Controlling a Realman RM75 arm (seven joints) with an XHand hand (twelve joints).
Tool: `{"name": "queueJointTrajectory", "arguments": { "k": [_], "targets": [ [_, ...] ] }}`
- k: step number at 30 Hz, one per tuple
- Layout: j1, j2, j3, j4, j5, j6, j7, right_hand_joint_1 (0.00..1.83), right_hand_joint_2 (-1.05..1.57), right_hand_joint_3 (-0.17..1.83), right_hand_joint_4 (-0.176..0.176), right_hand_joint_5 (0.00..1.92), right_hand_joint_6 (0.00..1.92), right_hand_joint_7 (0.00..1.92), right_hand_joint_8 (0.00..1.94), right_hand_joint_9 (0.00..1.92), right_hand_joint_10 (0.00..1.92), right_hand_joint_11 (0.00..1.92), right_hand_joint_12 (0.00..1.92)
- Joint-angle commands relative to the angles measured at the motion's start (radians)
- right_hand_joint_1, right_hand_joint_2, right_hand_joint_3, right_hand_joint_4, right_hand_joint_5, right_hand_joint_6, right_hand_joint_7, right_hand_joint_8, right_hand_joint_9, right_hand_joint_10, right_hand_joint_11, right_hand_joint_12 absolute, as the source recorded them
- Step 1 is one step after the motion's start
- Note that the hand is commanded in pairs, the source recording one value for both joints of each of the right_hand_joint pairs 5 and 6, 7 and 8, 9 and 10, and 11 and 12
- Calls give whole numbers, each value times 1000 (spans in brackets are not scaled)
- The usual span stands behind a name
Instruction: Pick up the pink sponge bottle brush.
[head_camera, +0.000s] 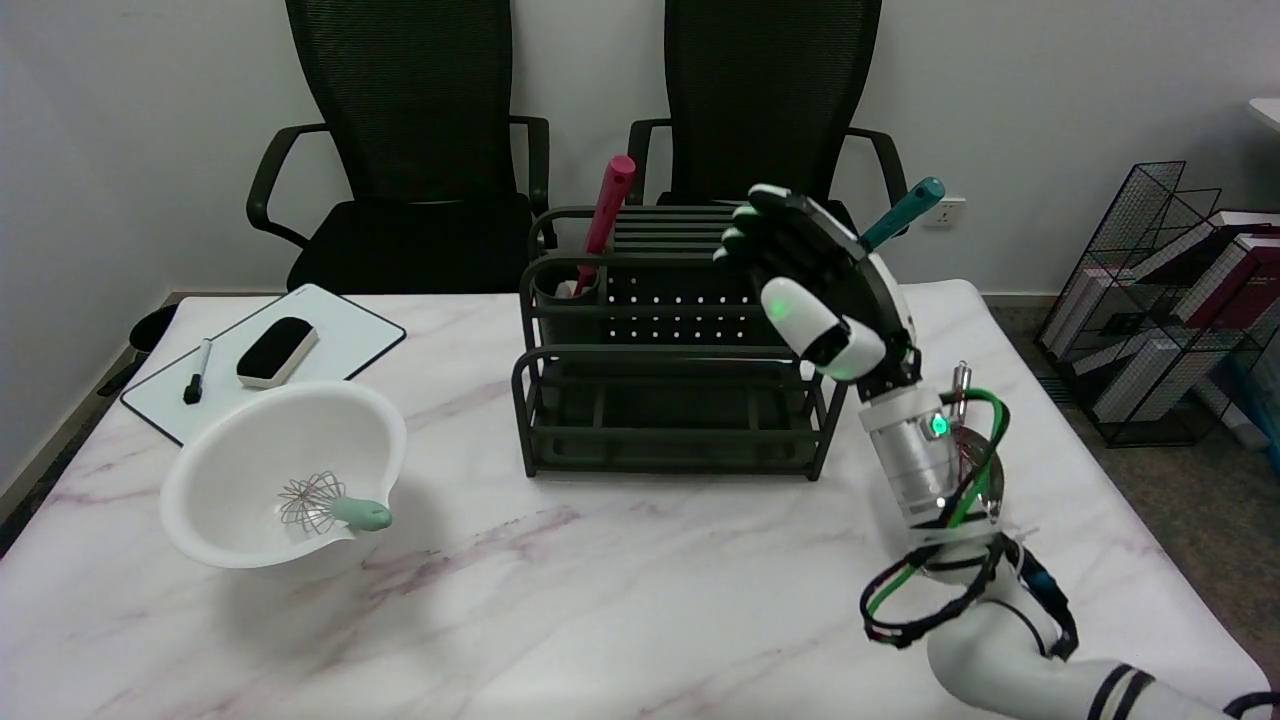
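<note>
Over the rack: right hand is hovering, fingers spread, holding nothing.
Brush: pink sponge bottle brush is standing upright in rack's left cup, handle free for grasping.

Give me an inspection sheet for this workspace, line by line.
Surface: white marbled table.
Job's things: pink brush handle stands tilted in the cup at the dark rack's left end; its sponge end cannot be seen.
Clutter: teal handle behind the hand; white bowl holding a whisk; whiteboard with eraser and marker.
Hand: right hand raised by the rack's right end, holding nothing.
Cables: green and black loops along the forearm.
Surroundings: two black chairs, wire bookshelf.
</note>
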Motion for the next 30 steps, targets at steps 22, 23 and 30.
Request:
{"name": "queueJointTrajectory", "arguments": {
  "k": [22, 23, 30],
  "targets": [
    [534, -121, -111, -273, 160, -356, 8, 1088, 159, 1103, 0, 495, 495, 551, 551, 565, 565, 526, 526],
    [549, -138, -113, -298, 153, -361, 8, 1090, 155, 1101, 0, 491, 491, 549, 549, 563, 563, 522, 522],
    [640, -205, -160, -410, 149, -364, 8, 1112, 114, 1096, 0, 445, 445, 515, 515, 554, 554, 490, 490]
  ]
}}
